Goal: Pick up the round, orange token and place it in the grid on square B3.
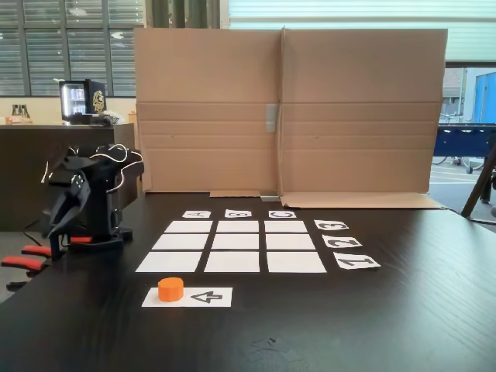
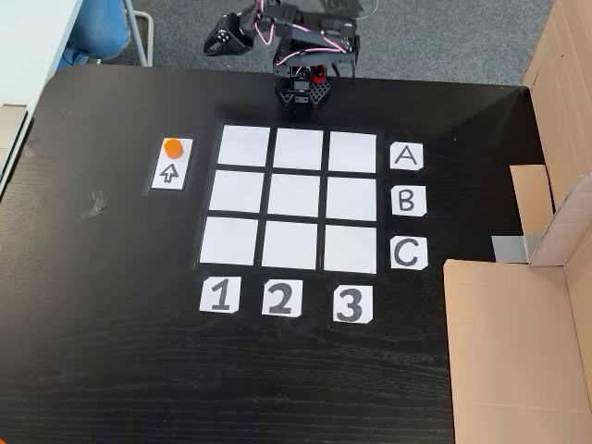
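On the dark wooden surface [image 2: 111, 305] the orange token [image 2: 172, 146] stands on one end of a white card with a black arrow [image 2: 170, 170], touching nothing else; in the low fixed view the token [image 1: 170, 289] sits at the card's left end, with the arrow [image 1: 206, 296] pointing toward it. Just beside that card lies the grid [image 2: 289, 198] of nine white paper rectangles, edged in the high fixed view by cards lettered A, B, C on its right and numbered 1, 2, 3 below. Square B3 [image 2: 351, 197], the middle rectangle of the right column in that view, is bare; in the low view it is the middle rectangle of the far row [image 1: 237, 226]. The black arm [image 1: 85, 194] sits folded at the surface's edge, well apart from the token, its base [image 2: 302, 92] near the grid's A row. Its end effector [image 1: 63, 209] hangs pointing down beside the arm with nothing between the fingers; they are pressed together. A cardboard screen [image 1: 287, 108] stands along the far side.
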